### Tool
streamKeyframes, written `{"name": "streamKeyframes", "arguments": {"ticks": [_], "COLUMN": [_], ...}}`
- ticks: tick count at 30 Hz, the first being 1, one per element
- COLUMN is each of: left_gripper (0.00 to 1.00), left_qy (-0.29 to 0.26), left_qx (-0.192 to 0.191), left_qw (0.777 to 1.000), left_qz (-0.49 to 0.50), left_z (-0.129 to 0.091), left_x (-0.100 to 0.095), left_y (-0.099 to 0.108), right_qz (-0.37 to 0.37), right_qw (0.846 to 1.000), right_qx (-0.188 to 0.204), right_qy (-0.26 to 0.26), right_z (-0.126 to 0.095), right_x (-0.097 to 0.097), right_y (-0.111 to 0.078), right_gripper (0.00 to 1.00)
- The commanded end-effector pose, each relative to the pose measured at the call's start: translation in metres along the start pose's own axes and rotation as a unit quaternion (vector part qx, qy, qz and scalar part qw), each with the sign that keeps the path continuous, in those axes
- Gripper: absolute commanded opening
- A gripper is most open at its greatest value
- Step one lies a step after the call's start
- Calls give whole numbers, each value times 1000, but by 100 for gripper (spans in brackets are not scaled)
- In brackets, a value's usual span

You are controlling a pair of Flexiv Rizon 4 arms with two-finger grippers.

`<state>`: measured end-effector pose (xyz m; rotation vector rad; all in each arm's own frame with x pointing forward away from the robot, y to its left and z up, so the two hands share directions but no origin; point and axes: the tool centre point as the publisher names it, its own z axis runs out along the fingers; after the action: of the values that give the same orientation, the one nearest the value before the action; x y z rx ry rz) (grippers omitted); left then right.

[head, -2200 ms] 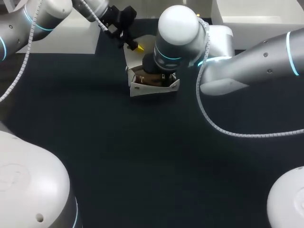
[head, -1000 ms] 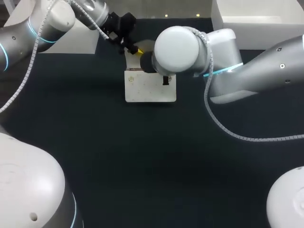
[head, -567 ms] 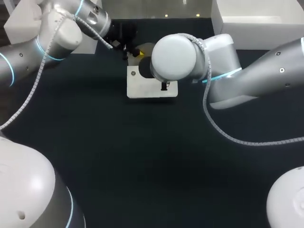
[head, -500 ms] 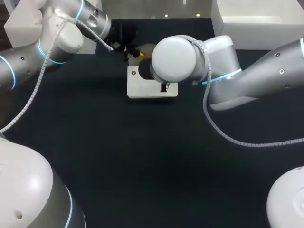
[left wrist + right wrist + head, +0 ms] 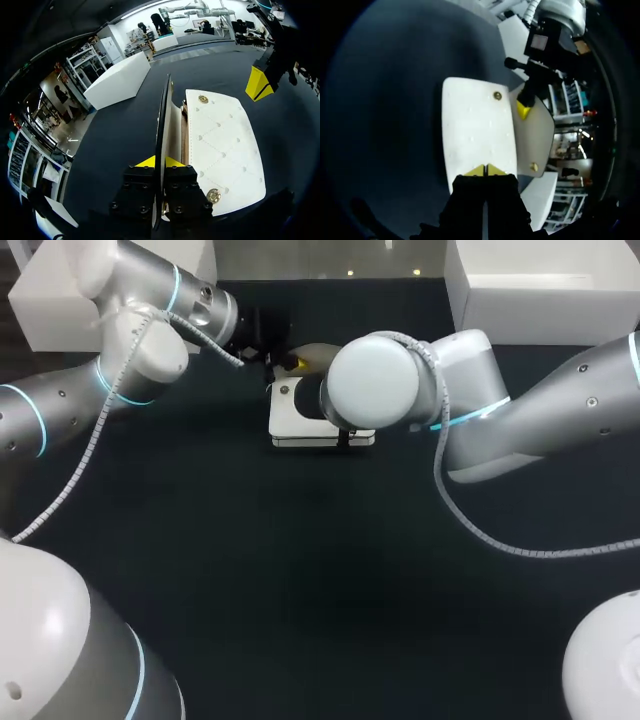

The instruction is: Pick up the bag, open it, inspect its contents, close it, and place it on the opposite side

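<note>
Silver-grey arms [image 5: 560,410] — cyan light rings [image 5: 33,418], white coiled cables [image 5: 478,528].

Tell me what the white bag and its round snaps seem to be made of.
The bag looks like white leather or faux leather: smooth, matte, with quilted dimples. Its round snaps look like gold-toned metal, judging by their shine.

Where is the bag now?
Head view: the white bag lies at the table's far middle, partly under the right arm, its flap in the left gripper.

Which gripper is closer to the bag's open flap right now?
Left. The left gripper pinches the flap; the right gripper clamps the opposite edge of the bag.
</note>
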<state>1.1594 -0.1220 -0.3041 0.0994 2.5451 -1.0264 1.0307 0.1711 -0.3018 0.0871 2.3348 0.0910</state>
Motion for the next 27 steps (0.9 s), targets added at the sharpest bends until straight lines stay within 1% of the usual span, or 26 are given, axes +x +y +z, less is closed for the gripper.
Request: {"name": "streamKeyframes", "arguments": {"ticks": [1,4,6,14,17,20,21,24,25,27], "left_gripper": [0,0,0,0,0,0,0,0,0,0], "left_qy": [-2,0,-6,2,5,19,22,39,40,44], "left_qx": [2,-3,-15,-37,-39,-39,-40,-40,-44,-51], "left_qw": [1000,1000,1000,999,999,998,998,998,998,997], "left_qz": [0,13,19,24,27,34,35,30,31,31], "left_z": [0,2,3,2,3,5,5,5,5,6], "left_x": [1,0,-2,-11,-11,-6,-5,0,1,3], "left_y": [0,2,4,9,10,10,10,10,10,12], "right_qz": [0,-5,-9,-6,-2,-5,-8,-11,-12,-13], "right_qw": [1000,1000,1000,1000,1000,1000,1000,1000,1000,1000], "right_qx": [-1,3,-3,-14,-16,-14,-11,-9,-9,-8], "right_qy": [-2,-6,-9,-2,-2,-3,-3,-7,-9,-11], "right_z": [0,0,-2,5,7,10,12,13,14,14], "right_x": [1,-1,0,24,29,33,34,36,37,38], "right_y": [0,1,3,4,2,2,2,3,2,2], "right_gripper": [0,0,0,0,0,0,5,25,30,35]}}
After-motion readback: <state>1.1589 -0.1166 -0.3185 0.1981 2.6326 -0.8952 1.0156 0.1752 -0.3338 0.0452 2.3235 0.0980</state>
